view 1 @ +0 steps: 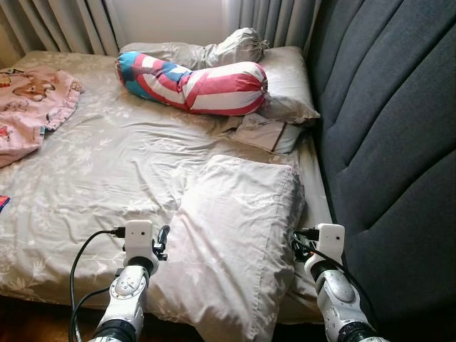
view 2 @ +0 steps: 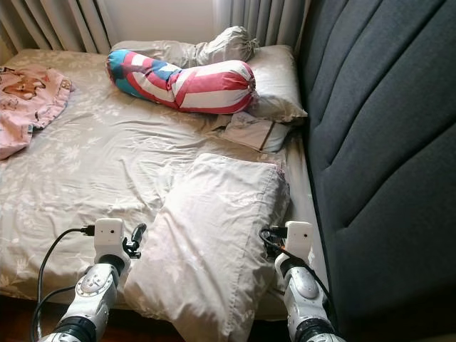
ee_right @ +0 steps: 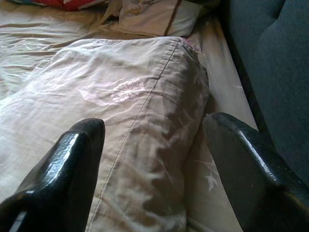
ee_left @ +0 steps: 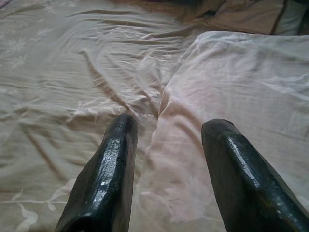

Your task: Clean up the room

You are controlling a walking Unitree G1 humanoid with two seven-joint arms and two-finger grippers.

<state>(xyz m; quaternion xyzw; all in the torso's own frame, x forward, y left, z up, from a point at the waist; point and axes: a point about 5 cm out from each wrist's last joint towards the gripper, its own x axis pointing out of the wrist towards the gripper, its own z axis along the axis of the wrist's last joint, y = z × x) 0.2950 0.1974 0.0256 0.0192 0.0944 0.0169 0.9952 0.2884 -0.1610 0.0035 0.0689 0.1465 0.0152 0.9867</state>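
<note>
The right pincer (ee_right: 154,145) stands with its two black fingers (ee_right: 72,169) spread wide on either side of the long edge of a pale pillow (ee_right: 111,111) on a bed (ee_right: 222,82). The pillowcase, cream with a faint leaf print, is creased and sags toward the near end, its side seam running between the fingers. One finger sits over the pillow's top, the other over the strip of bedsheet just beside a dark grey padded headboard (ee_right: 275,63). Beyond the pillow lies a smaller cream cushion (ee_right: 154,17) with a dark piped edge, and a sliver of red fabric (ee_right: 67,5) shows at the far corner.
</note>
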